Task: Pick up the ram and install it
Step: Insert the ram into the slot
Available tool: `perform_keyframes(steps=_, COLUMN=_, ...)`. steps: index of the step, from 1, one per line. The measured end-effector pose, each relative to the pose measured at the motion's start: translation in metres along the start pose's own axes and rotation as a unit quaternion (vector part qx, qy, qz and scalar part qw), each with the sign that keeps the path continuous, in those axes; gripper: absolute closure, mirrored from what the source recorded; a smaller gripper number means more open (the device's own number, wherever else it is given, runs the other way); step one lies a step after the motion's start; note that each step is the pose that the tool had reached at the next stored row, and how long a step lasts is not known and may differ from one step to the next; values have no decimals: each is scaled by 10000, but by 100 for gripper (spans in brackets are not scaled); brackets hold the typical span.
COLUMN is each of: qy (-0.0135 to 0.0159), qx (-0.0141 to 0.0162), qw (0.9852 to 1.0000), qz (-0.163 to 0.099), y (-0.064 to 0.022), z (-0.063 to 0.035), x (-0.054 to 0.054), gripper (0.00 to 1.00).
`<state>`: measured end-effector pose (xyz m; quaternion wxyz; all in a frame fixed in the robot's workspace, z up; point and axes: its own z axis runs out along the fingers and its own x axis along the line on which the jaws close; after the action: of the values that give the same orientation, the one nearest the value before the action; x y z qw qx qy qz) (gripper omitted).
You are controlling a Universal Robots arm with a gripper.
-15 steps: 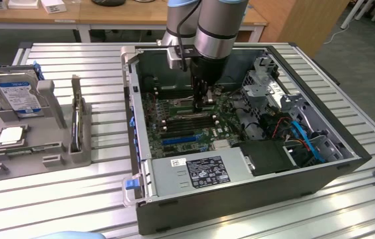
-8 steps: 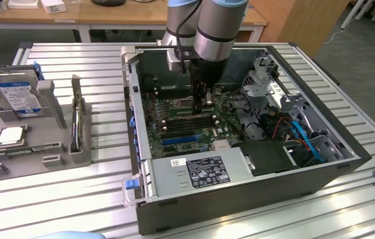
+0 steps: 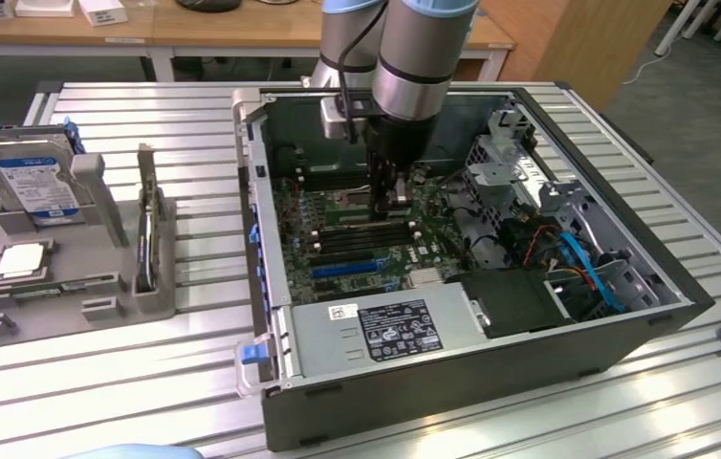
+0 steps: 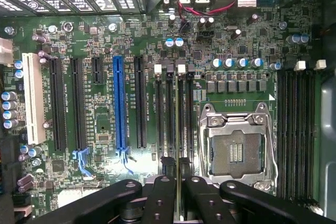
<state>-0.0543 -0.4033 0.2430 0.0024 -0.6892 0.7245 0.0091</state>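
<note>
The ram (image 4: pixel 180 195) shows edge-on in the wrist view as a thin green strip held between my black fingers (image 4: pixel 161 198). My gripper (image 4: pixel 180 179) is shut on it. The stick hangs just above the motherboard (image 4: pixel 105 145), in line with a group of several dark memory slots (image 4: pixel 180 114) with white latches, beside the empty CPU socket (image 4: pixel 236 150). In the exterior view my gripper (image 3: pixel 390 199) reaches straight down into the open computer case (image 3: pixel 463 387), close over the board (image 3: pixel 341 244).
More memory slots (image 4: pixel 296 129) lie beyond the socket. The case holds a power supply (image 3: pixel 386 330), drive cage (image 3: pixel 513 163) and blue cables (image 3: pixel 590 273). At the exterior view's left, a grey holder (image 3: pixel 67 296) carries a hard drive (image 3: pixel 35 182), a square CPU (image 3: pixel 23 260) and a thin upright board (image 3: pixel 145 239).
</note>
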Motion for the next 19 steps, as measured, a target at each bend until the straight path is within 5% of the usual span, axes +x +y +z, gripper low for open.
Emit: perform_keyframes(steps=19, qy=24, qx=14, qw=10000, qz=0, y=7, z=40, x=10, gripper=86)
